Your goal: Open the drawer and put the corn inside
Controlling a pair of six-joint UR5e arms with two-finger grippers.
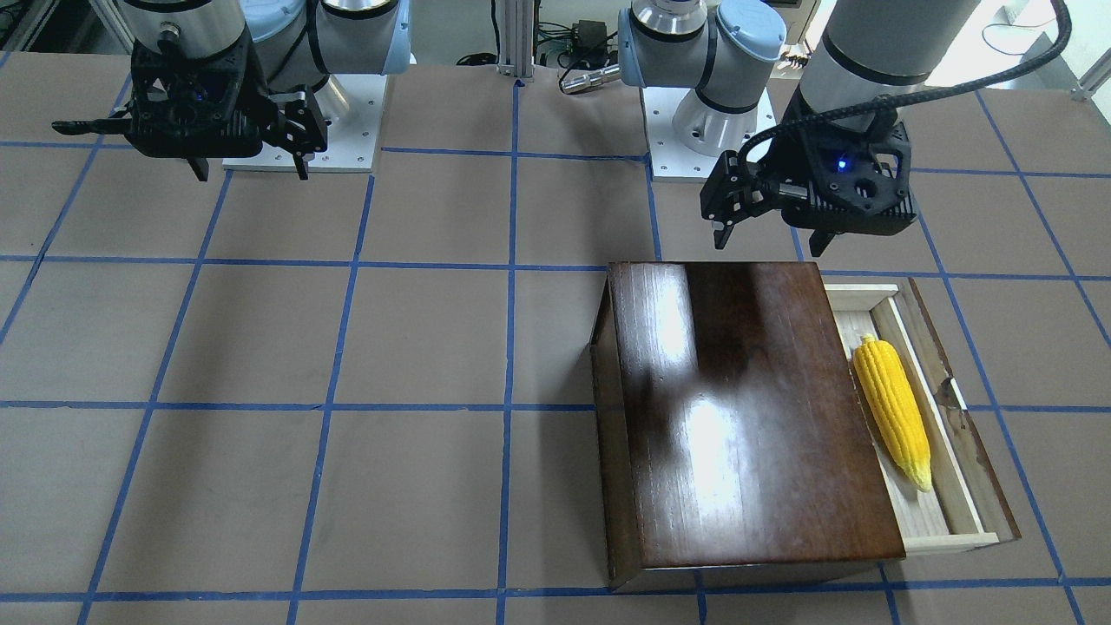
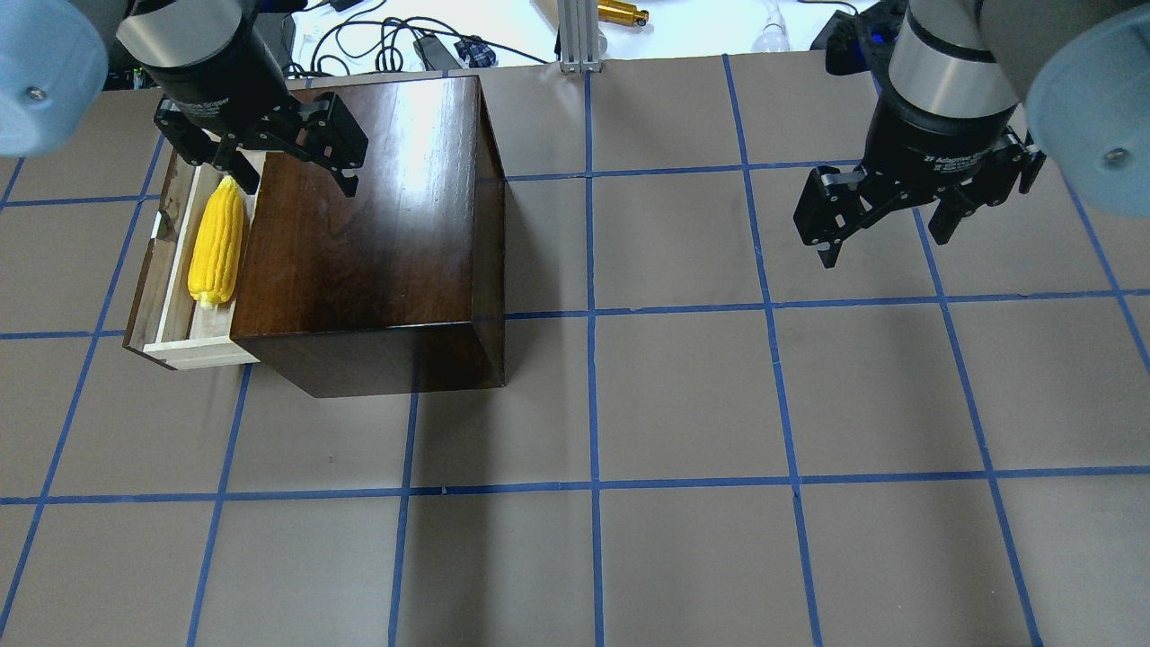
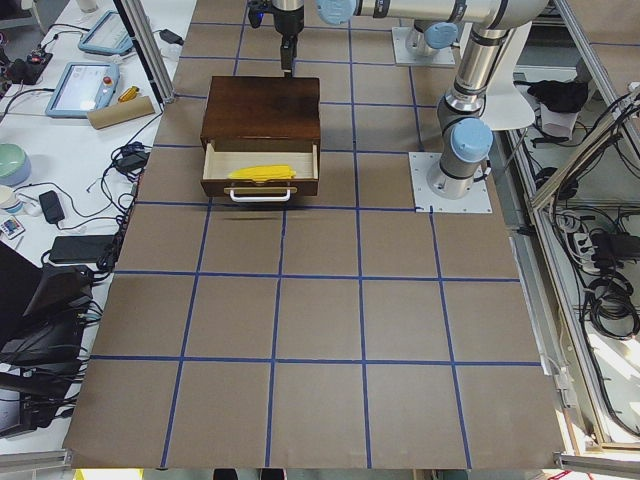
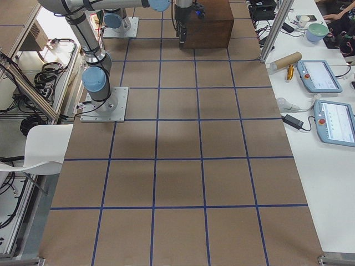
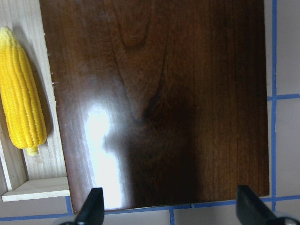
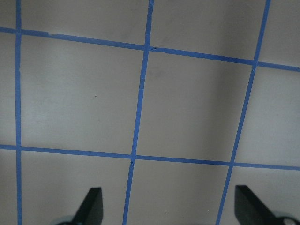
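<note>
The corn is a yellow ribbed cob that lies lengthwise in the open drawer, a pale wood tray pulled out of the glossy dark-brown box. It also shows in the overhead view and the left wrist view. My left gripper is open and empty, raised above the box top near its edge on the robot's side, beside the drawer. My right gripper is open and empty, above bare table far to the right of the box.
The brown table surface carries a blue tape grid. The drawer's dark front panel with its metal pull faces the table's left end. Cables and tablets lie beyond the table's far edge.
</note>
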